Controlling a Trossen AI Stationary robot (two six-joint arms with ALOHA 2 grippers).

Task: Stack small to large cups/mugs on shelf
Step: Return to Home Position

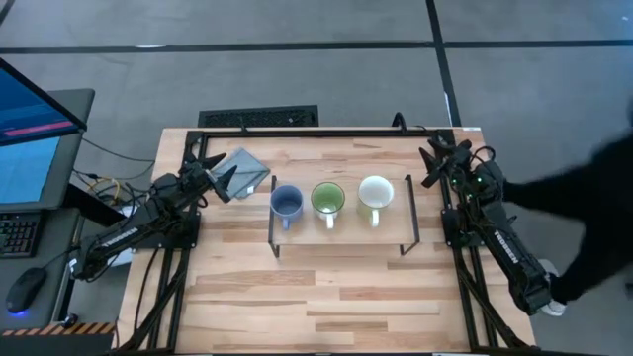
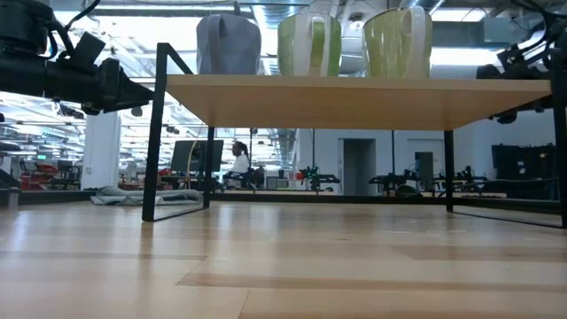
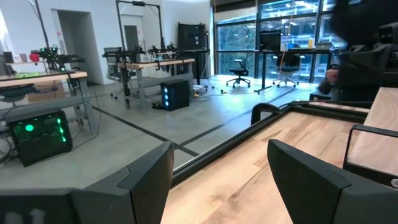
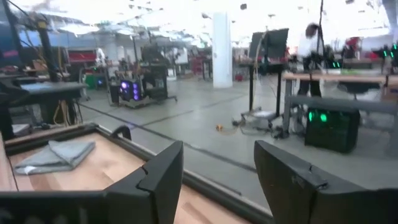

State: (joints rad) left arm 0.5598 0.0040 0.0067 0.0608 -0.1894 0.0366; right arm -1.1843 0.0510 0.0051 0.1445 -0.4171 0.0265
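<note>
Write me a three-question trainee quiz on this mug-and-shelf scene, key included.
1. True or false: the grey cloth lies on the shelf.
2. Fill in: the mug between the blue mug and the white mug is the ____ mug.
3. The left gripper and right gripper are: A) open and empty; B) shut on mugs; C) holding the cloth.
Key: 1 false; 2 green mug; 3 A.

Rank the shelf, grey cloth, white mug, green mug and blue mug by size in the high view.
shelf
grey cloth
white mug, narrowly
green mug and blue mug: alike, unranked
</note>
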